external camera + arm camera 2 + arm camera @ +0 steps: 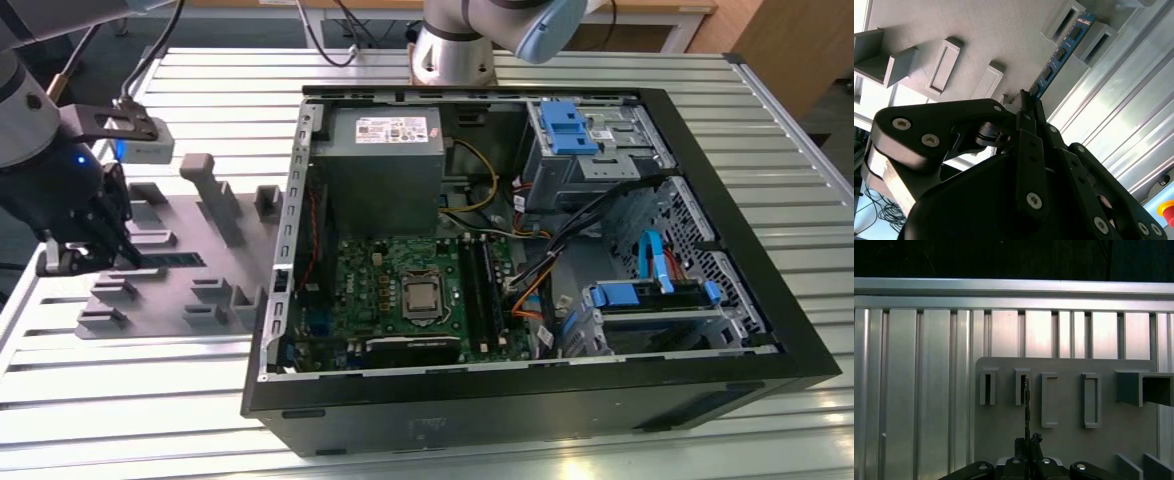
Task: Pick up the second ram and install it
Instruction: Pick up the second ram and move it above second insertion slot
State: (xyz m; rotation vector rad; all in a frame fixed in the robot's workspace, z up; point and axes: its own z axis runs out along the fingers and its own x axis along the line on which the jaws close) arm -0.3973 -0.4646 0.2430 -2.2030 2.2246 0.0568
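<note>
Over at the exterior view's left, the fingers (1029,131) were pinched shut on one end of the second ram (1061,52) — its far end lay between blocks of the grey holder (969,35) on the tabletop (134,400).

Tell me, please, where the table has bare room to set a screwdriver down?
Bare slats lie on the exterior view's right of the computer case, and in the strip between the grey holder plate and the table's near edge. The plate itself is crowded: blocks, plus the pincer closed on the second ram. The case is packed too.
</note>
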